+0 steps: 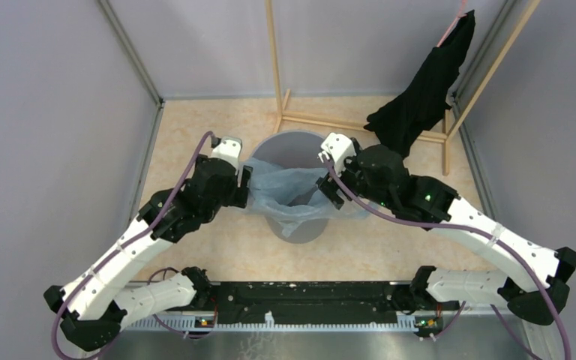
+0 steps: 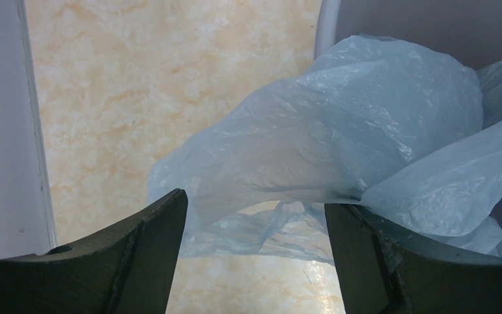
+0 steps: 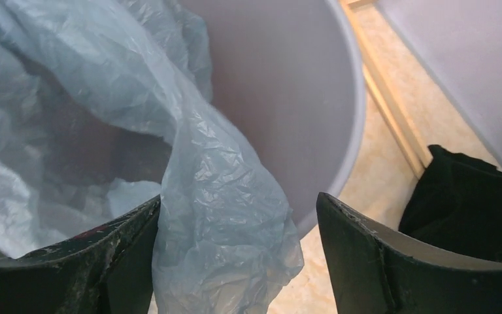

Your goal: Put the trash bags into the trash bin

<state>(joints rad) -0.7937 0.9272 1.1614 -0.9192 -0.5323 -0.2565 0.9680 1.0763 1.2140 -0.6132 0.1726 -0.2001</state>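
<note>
The round grey trash bin (image 1: 294,144) stands mid-floor between my arms. The pale-blue trash bag (image 1: 285,187) lies crumpled over its mouth, spilling over the left and right rim. My left gripper (image 1: 246,187) is at the bin's left side, jaws open; in the left wrist view (image 2: 255,199) the bag (image 2: 340,144) spreads just ahead of the fingers and touches the right one, with the bin (image 2: 431,19) behind. My right gripper (image 1: 330,191) is at the right rim, jaws open (image 3: 238,198); a fold of bag (image 3: 222,216) hangs between them against the left finger, outside the bin (image 3: 287,85).
A black cloth garment (image 1: 420,97) hangs from a wooden frame (image 1: 277,75) at the back right, close behind my right arm; it also shows in the right wrist view (image 3: 464,203). Grey walls enclose the marbled floor (image 1: 217,247) on three sides.
</note>
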